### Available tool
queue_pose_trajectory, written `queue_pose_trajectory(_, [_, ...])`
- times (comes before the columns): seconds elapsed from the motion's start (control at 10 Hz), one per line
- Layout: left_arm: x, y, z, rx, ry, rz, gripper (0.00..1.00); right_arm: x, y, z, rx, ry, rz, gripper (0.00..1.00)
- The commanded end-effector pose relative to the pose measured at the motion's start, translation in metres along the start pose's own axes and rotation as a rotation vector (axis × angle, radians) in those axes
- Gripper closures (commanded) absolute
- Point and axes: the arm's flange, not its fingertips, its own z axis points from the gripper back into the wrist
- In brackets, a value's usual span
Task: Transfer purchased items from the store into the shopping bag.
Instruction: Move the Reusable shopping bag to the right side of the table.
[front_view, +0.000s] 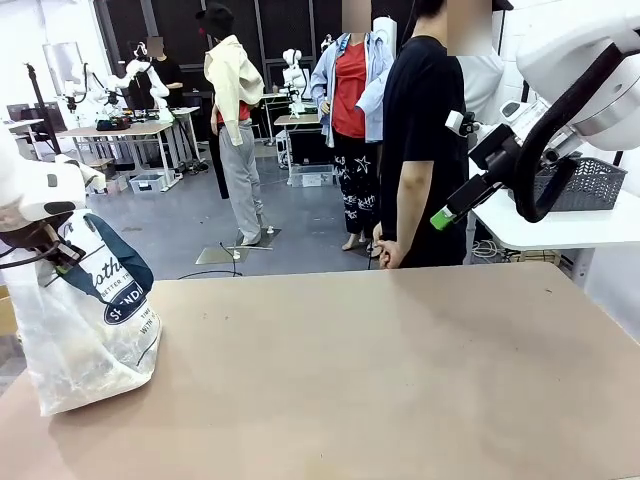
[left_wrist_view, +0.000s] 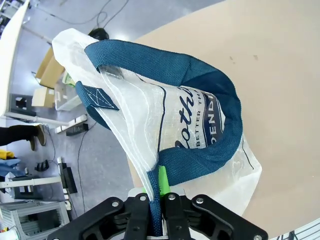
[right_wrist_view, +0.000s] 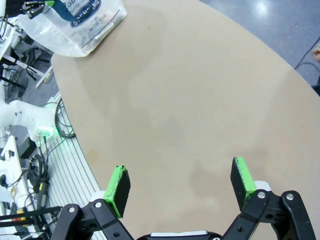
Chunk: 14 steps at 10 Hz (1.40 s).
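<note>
Navy handle (left_wrist_view: 200, 155) of the shopping bag (front_view: 85, 340) is sitting clamped in the left claw (left_wrist_view: 157, 200) — right claw (right_wrist_view: 180, 187) is hanging spread apart over the table (front_view: 400, 370).

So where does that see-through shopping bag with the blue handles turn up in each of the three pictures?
Front view: the shopping bag stands at the table's left edge, its handle held by the shut left gripper.
Left wrist view: the bag hangs mid-picture, its blue strap clamped at the bottom edge.
Right wrist view: it lies far off, top left.
Shared landmark: the navy patch with white lettering.
</note>
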Motion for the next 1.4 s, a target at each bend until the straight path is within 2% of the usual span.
queue_pose_trajectory(0.0, [0.003,0.003,0.002,0.013,-0.005,-0.016,1.0,0.003,0.0,0.002,0.006,0.012,-0.019,0.0])
queue_pose_trajectory(0.4, [0.004,0.004,0.006,0.031,-0.002,-0.005,0.21,0.003,0.0,0.002,0.006,0.012,-0.019,0.0])
queue_pose_trajectory(0.5, [0.006,0.006,0.008,0.047,0.026,-0.015,0.01,0.003,0.0,0.002,0.006,0.012,-0.019,0.0])
queue_pose_trajectory(0.6, [0.007,0.008,0.011,0.069,0.053,-0.024,0.0,0.003,0.0,0.002,0.006,0.012,-0.019,0.0])
queue_pose_trajectory(0.8, [0.01,0.011,0.018,0.097,0.038,-0.027,0.0,0.003,0.0,0.002,0.006,0.012,-0.019,0.0])
queue_pose_trajectory(1.3, [0.019,0.019,0.03,0.062,0.013,-0.016,0.0,0.003,0.0,0.002,0.006,0.012,-0.019,0.0])
